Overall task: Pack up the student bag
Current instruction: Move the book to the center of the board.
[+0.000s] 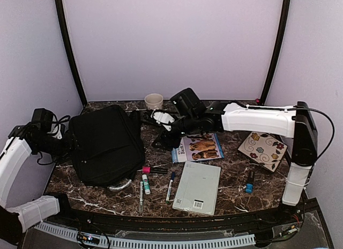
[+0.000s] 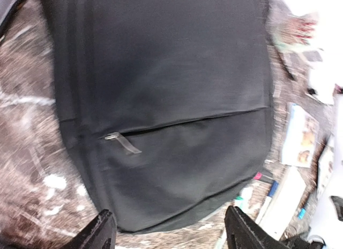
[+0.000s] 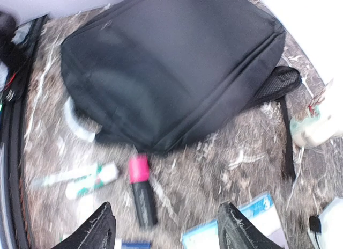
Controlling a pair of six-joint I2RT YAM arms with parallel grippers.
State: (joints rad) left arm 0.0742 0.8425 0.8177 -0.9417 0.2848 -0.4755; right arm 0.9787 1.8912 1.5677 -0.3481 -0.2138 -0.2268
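— Where do we have the bag?
— We see the black bag [image 1: 107, 144] lying flat on the left part of the table [image 1: 236, 198], with its zip pull [image 2: 112, 136] showing on top.
— And our left fingers [image 2: 102, 233]?
— We have them spread wide, holding nothing, hovering over the bag's edge.
— Our right fingers [image 3: 102, 230]?
— Also well apart and empty. We find them above the table beside the bag, over a pink marker [image 3: 140, 187] that lies just off the bag's edge.
— What else do we see?
— A book [image 1: 198, 147] with dogs on its cover near the middle, and a mug [image 1: 154, 101] at the back.
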